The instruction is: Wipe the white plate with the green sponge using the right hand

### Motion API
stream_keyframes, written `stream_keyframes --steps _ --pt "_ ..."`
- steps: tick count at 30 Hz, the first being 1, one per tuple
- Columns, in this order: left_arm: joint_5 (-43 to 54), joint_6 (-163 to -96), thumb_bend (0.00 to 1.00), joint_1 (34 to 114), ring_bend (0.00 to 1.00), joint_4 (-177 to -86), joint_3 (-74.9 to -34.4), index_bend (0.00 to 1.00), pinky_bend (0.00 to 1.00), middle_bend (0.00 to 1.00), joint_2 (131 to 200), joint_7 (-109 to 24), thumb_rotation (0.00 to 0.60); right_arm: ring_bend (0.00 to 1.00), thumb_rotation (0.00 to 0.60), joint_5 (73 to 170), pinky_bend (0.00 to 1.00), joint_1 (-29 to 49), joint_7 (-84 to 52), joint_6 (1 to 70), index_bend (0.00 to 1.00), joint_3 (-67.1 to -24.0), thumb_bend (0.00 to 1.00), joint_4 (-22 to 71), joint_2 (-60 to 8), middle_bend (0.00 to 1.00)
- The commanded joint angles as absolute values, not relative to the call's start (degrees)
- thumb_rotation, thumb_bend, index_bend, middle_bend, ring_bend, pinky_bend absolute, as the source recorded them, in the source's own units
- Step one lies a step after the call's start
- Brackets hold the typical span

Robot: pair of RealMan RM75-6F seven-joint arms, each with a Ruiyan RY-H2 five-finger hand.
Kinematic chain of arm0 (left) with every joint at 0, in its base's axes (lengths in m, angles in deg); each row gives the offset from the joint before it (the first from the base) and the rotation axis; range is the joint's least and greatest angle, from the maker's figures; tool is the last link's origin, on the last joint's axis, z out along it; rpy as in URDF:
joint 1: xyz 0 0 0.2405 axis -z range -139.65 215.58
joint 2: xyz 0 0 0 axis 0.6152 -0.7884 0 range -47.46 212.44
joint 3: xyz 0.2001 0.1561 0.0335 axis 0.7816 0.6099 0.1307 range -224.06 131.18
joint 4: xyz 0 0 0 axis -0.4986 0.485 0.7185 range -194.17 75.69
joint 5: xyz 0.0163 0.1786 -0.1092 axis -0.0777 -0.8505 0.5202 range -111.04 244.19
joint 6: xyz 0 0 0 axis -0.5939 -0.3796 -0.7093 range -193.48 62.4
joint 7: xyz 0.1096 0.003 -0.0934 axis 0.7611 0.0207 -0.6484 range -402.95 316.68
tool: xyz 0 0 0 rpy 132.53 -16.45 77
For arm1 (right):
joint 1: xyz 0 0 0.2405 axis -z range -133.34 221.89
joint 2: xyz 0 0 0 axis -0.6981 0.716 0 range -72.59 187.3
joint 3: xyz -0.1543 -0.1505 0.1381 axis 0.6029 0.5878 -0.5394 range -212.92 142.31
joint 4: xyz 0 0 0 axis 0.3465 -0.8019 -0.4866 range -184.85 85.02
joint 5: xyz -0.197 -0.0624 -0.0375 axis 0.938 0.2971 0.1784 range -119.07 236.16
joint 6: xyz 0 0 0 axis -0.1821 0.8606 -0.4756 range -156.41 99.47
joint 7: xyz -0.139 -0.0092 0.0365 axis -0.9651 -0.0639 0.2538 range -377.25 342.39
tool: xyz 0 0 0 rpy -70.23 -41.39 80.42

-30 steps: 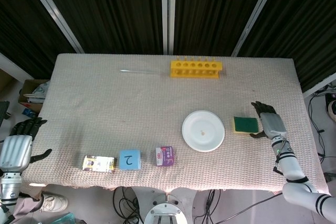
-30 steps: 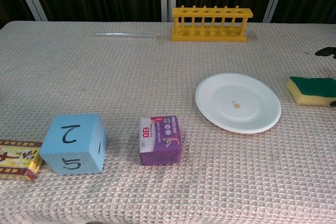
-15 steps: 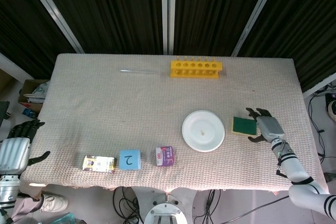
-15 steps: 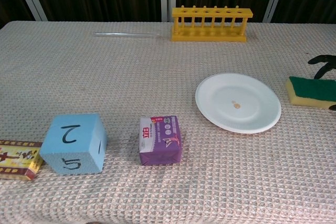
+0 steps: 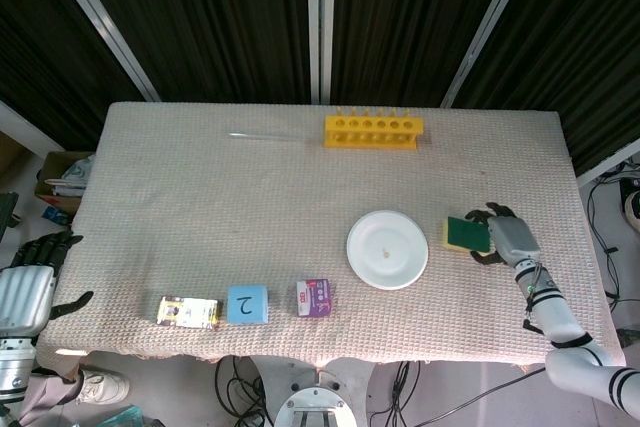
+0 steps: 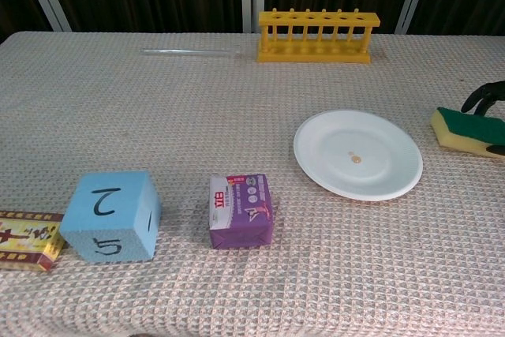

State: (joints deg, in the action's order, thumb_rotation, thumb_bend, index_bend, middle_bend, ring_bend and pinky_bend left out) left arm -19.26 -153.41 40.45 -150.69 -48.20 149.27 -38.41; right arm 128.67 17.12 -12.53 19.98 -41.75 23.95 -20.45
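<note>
**Right hand closing on the sponge, plate not yet wiped**

The right hand sits over the sponge, fingers curled around its far and near edges; whether the grip is firm cannot be told. The sponge lies on the table just right of the plate, apart from it. The left hand hangs off the table's left edge, fingers apart, holding nothing.

Risks, as a judgement: a shallow grip on the soft foam could let the sponge slip or tilt on lifting; pressing hard could slide the light plate across the cloth.

Writing: the blue cube shows a "5" and a hooked mark; the purple packet and the box carry print too small to read
</note>
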Motion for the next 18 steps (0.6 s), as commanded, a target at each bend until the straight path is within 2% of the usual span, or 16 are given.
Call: stream_keyframes --steps 1,7,10,12,14,18 --pt "-19.2 -153.3 0.01 40.5 0.17 -150.9 -48.3 0.22 0.19 0.18 149.3 -38.3 0.600 0.08 0.600 128.4 0.12 17.1 -12.3 19.6 0.27 -41.6 0.18 23.7 -20.6 0.30" --pt "-19.1 -153.1 0.01 40.5 0.17 -151.0 -48.3 0.22 0.19 0.18 149.1 -38.4 0.600 0.10 0.600 129.0 0.13 16.3 -12.4 18.9 0.32 -41.5 0.20 22.7 -21.5 0.33" --pt "-19.1 -153.2 0.01 40.4 0.17 -151.0 -48.2 0.22 0.19 0.18 149.0 -38.5 0.600 0.17 0.600 130.3 0.19 16.1 -12.3 20.3 0.41 -41.6 0.30 22.2 -22.0 0.39" --pt "-19.2 -153.3 0.01 40.3 0.17 -151.0 -48.1 0.22 0.19 0.18 149.0 -38.7 0.600 0.25 0.600 131.2 0.27 16.3 -12.1 21.5 0.50 -41.6 0.37 22.2 -21.8 0.46" --pt "-19.0 -153.3 0.01 40.2 0.17 -150.8 -48.1 0.22 0.19 0.18 149.1 -38.9 0.600 0.30 0.600 132.4 0.33 16.6 -12.5 23.0 0.57 -41.4 0.41 22.7 -20.8 0.50" --pt "-18.9 -153.1 0.01 40.2 0.17 -150.7 -48.2 0.22 0.19 0.18 149.0 -39.0 0.600 0.31 0.600 136.5 0.36 16.9 -14.9 27.6 0.59 -41.2 0.41 26.1 -17.0 0.50"
